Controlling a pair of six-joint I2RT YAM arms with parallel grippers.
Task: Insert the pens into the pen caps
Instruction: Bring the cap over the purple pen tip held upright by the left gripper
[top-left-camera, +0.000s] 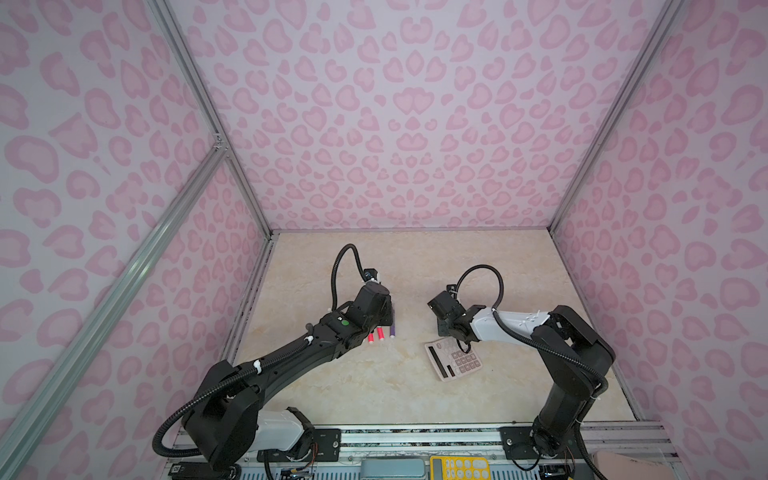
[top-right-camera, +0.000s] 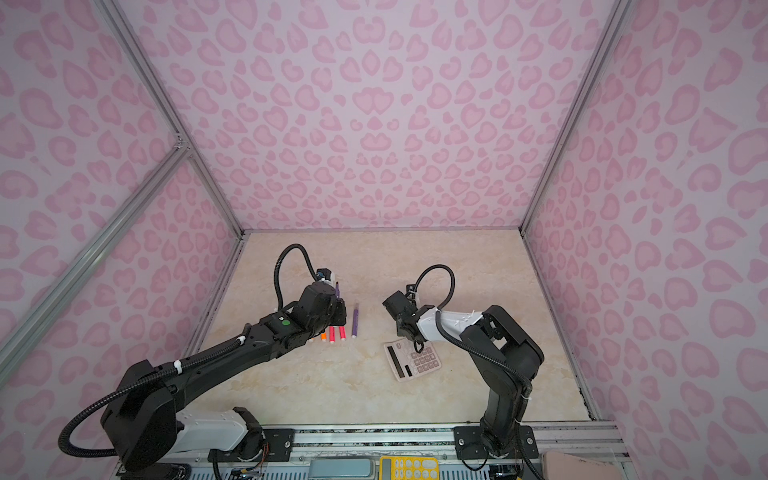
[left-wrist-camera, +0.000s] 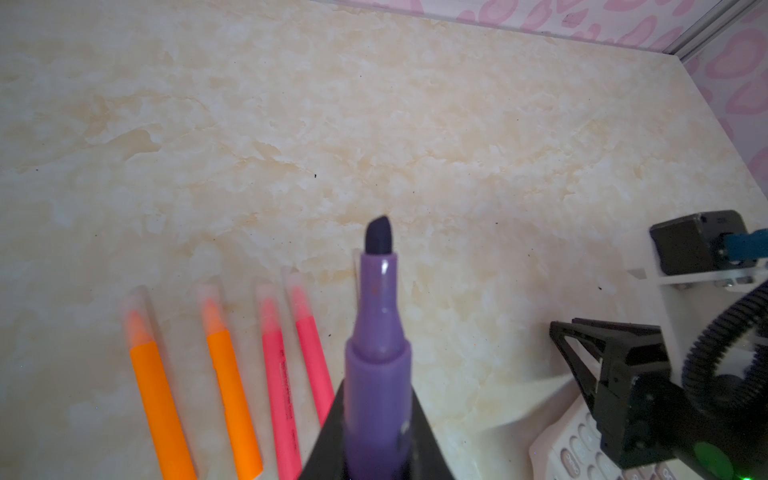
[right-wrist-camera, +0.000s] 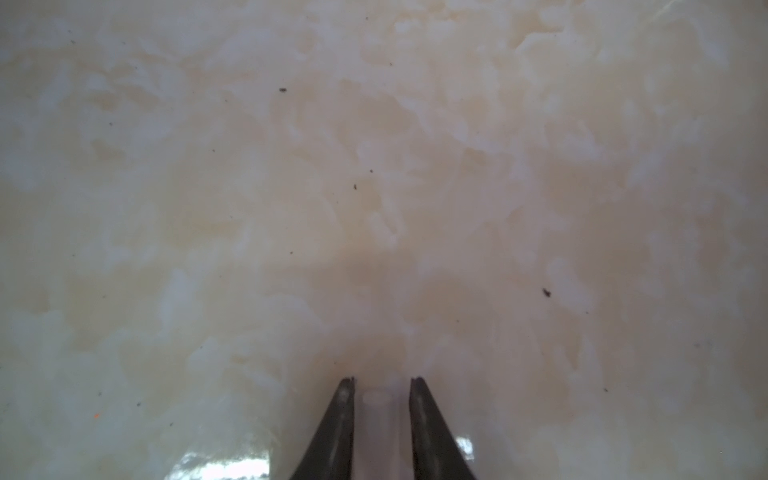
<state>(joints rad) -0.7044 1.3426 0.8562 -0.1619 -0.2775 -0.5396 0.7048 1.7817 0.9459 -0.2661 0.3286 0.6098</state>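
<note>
My left gripper (left-wrist-camera: 376, 419) is shut on a purple pen (left-wrist-camera: 376, 332) whose bare dark tip points away from the wrist camera. In a top view this pen's tip (top-right-camera: 336, 289) rises above the left gripper (top-right-camera: 338, 309). Two orange pens (left-wrist-camera: 156, 395) and two pink-red pens (left-wrist-camera: 280, 374) lie side by side on the table, each with a clear pen cap (left-wrist-camera: 135, 305) over its tip. Another purple pen (top-right-camera: 355, 322) lies next to them. My right gripper (right-wrist-camera: 381, 380) is part open around a clear pen cap (right-wrist-camera: 377, 415) just above the table, right of the pens (top-right-camera: 401, 328).
A pink calculator (top-left-camera: 453, 359) lies on the marble table (top-left-camera: 374, 395) just in front of the right gripper. A yellow calculator (top-left-camera: 459, 467) and a grey case (top-left-camera: 392, 469) sit on the front rail. Pink patterned walls close in three sides.
</note>
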